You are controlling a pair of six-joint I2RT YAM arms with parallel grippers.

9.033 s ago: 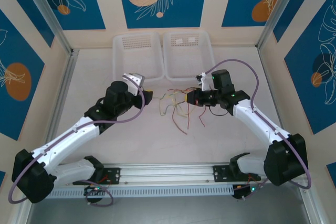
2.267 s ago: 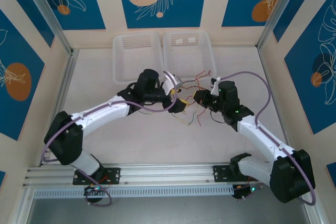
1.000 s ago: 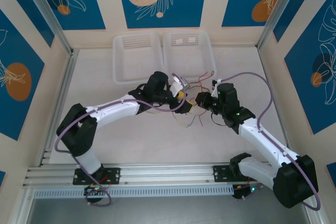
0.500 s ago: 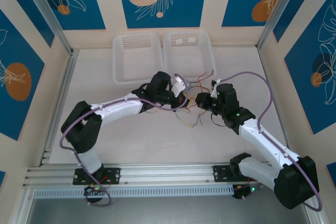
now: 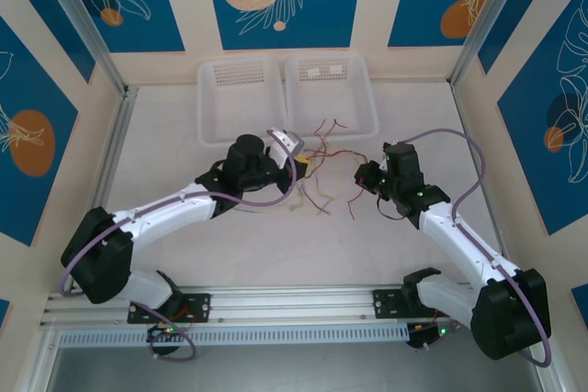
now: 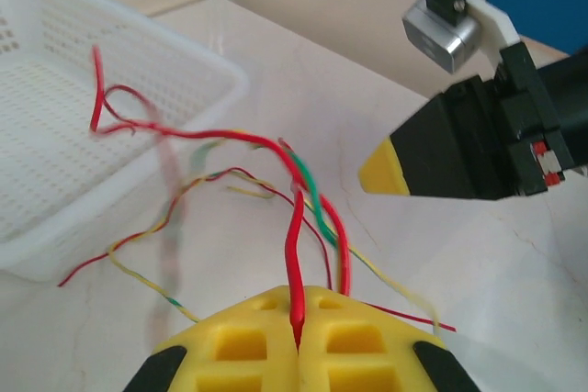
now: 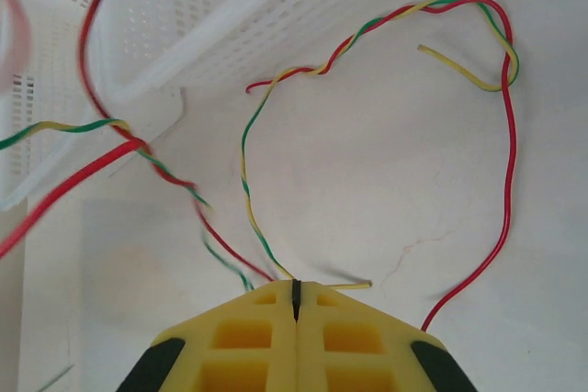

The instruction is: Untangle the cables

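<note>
Table [image 5: 276, 254], pale and bare. Landmark is the right basket [image 5: 367, 103], a white mesh one at the far side, with the left basket [image 5: 206, 107] touching its flank. Both arms reach in and meet just in front of its near wall. Left gripper [image 6: 296, 320] is below its near-left corner, the yellow pads clamped together on a single red wire [image 6: 292, 245] that rises straight out of the seam. Right gripper [image 7: 296, 296] is below its near-right corner, near the left gripper but apart from it. Its pads are pressed tight too, and a twisted green-and-yellow strand [image 7: 246, 190] runs into the seam and looks pinched there. The cables [image 5: 320, 149] hang in a loose snarl between the two claws, in front of the basket. A red loop [image 6: 99, 103] sticks up in the air, in front of and above the basket's near rim. Hazards, as I judge them:
- Pulling the claws apart could hook that loop on the rim or the mesh and drag the light basket.
- The red, green and yellow strands [image 7: 386, 20] are plaited, so a straight pull may cinch the twist tighter rather than free it.
- Thin, slick wire may slip from flat pads under tension.
- The claws are close, so a careless swing could knock them together.
</note>
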